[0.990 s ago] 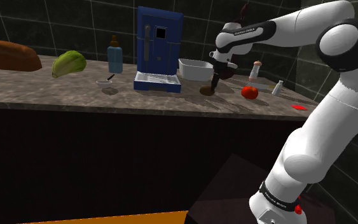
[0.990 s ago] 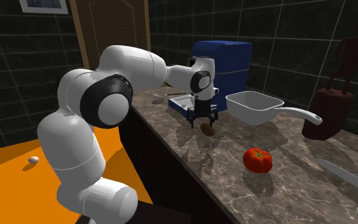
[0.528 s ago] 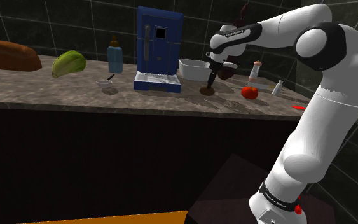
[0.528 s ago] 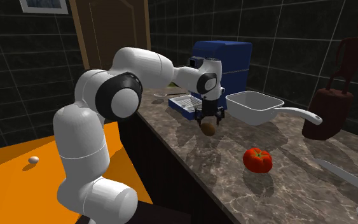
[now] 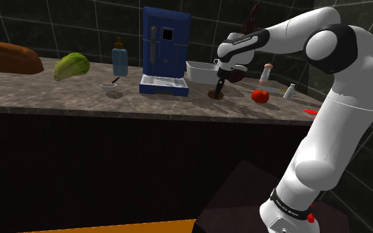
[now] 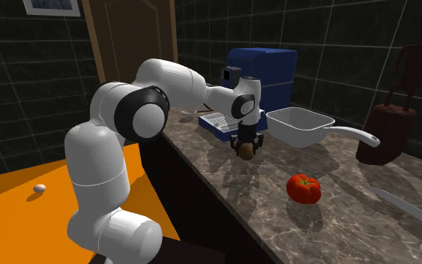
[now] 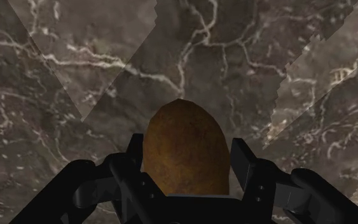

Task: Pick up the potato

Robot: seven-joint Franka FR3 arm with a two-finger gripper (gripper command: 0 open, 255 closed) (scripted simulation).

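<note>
A brown potato [image 7: 184, 133] sits between my gripper's [image 7: 188, 153] two black fingers, which are shut on its sides. In the second exterior view the potato [image 6: 245, 152] hangs under the gripper [image 6: 246, 144], low over the dark marble counter [image 6: 276, 217], in front of the blue machine. In the shoulder view the gripper [image 5: 219, 87] points down at the potato [image 5: 215, 94] near the counter's middle. I cannot tell whether the potato touches the counter.
A blue coffee machine [image 5: 165, 49] stands just behind. A white pan [image 6: 299, 124] and a red tomato [image 6: 304, 187] lie close by. Farther off are a lettuce [image 5: 71, 66], a bottle [image 5: 120, 58], a small bowl [image 5: 109, 86] and shakers [image 5: 288, 91].
The gripper was open over the potato; its fingers have now closed onto it. The arm's elbow swung toward the counter.
</note>
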